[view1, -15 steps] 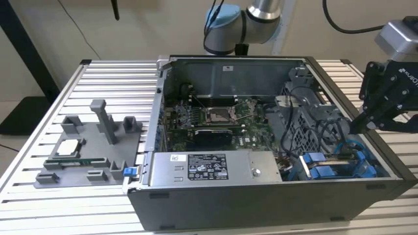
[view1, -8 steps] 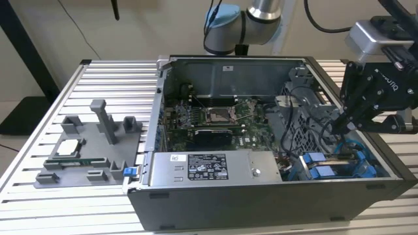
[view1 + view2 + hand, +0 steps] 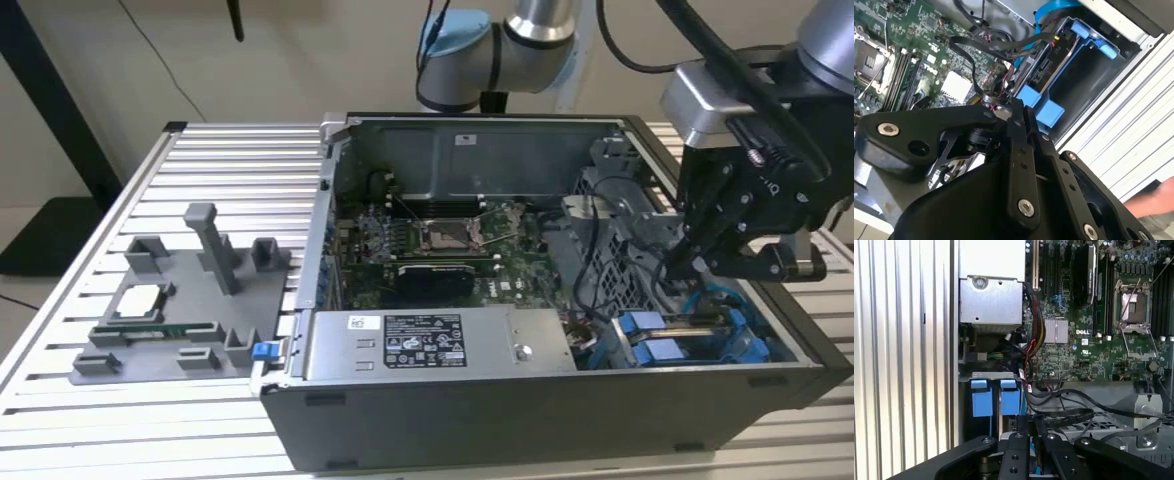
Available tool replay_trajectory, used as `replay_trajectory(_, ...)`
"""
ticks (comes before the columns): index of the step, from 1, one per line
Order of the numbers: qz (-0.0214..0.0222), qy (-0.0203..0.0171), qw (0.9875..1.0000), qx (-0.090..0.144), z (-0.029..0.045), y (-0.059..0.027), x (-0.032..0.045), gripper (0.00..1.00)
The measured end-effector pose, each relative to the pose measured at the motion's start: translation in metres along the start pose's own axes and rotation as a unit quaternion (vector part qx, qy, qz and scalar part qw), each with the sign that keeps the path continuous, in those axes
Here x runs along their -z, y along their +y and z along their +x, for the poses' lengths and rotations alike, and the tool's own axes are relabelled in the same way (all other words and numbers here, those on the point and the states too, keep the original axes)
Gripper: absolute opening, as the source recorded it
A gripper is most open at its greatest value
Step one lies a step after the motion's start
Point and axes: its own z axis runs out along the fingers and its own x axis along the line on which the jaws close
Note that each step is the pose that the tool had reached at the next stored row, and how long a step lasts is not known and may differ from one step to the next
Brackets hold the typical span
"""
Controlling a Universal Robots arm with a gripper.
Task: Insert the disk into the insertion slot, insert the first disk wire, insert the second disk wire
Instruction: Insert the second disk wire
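1. An open computer case [image 3: 534,400] lies on a slatted metal table [image 3: 200,170], its motherboard [image 3: 441,250] facing up.
2. The insertion slot [image 3: 694,335] sits in the grey drive cage at the case's corner on the exterior view's right, just beside the grey power supply box [image 3: 441,345]; blue plastic tabs [image 3: 661,350] mark its mouth.
3. In the second wrist view the disk [image 3: 1061,50] is already seated in the bay: a dark flat edge held in a bright blue frame [image 3: 1074,70], with two blue tabs [image 3: 1039,102] at the near end.
4. In the first wrist view those blue tabs [image 3: 996,397] stand side by side next to the power supply.
5. The pincer [image 3: 701,265] hangs over the drive cage, just above the bay; its fingers are clenched.
6. Black cables [image 3: 999,45] loop from the motherboard toward the disk's end, close to the pincer [image 3: 1019,107].
7. A grey fixture [image 3: 187,300] holding small parts rests on the table, well apart, at the exterior view's left.
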Motion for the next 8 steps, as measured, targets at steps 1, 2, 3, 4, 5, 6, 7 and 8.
replay_trajectory(1,0.0070,0.0005,1.0000,0.001,0.0001,0.0004,-0.0003,0.00)
replay_trajectory(2,0.0138,0.0013,0.9999,0.002,0.0001,0.0007,-0.0007,0.00)
replay_trajectory(3,0.0188,0.0021,0.9998,0.003,0.0002,0.0009,-0.0012,0.00)
replay_trajectory(4,0.0226,0.0031,0.9997,0.004,0.0003,0.0011,-0.0018,0.00)
replay_trajectory(5,0.0251,0.0049,0.9997,0.004,0.0004,0.0012,-0.0025,0.00)
replay_trajectory(6,0.0263,0.0072,0.9996,0.004,0.0005,0.0012,-0.0031,0.00)
replay_trajectory(7,0.0271,0.0106,0.9996,0.005,0.0006,0.0012,-0.0040,0.00)
replay_trajectory(8,0.0275,0.0136,0.9995,0.005,0.0008,0.0013,-0.0049,0.00)
